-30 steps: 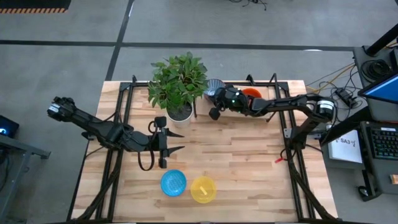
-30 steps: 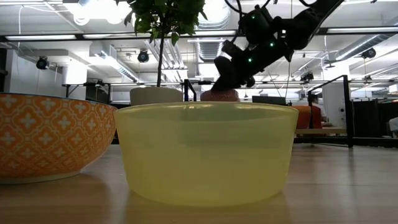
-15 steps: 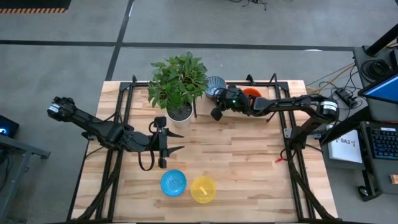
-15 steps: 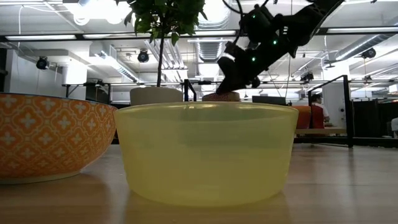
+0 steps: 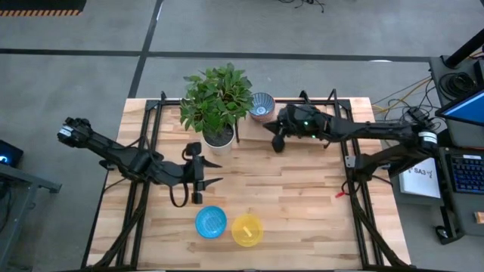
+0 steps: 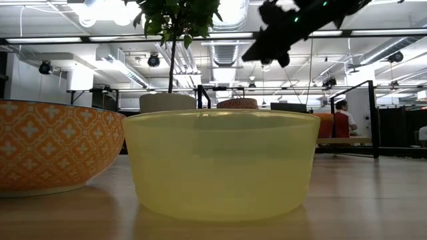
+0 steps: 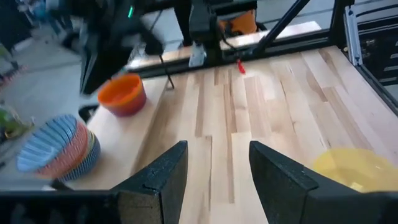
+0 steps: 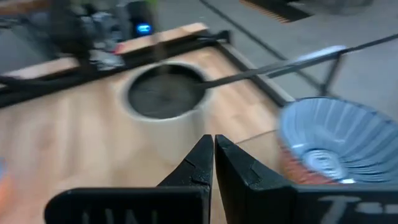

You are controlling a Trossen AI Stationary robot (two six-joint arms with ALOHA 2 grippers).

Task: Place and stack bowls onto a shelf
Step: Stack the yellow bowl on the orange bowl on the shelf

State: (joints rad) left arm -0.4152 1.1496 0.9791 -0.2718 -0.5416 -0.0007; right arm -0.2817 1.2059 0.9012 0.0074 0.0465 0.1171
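One ribbed blue-white bowl [image 8: 339,134], on stack

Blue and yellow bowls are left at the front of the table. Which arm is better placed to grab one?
Left, probably. The left gripper hangs open just behind the blue bowl and the yellow bowl. The right gripper is shut, farther back near the shelf.

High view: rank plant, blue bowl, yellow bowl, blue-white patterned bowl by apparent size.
1. plant, largest by far
2. blue bowl and yellow bowl, look alike, not ranked
3. blue-white patterned bowl, smallest, though it sits on a stack
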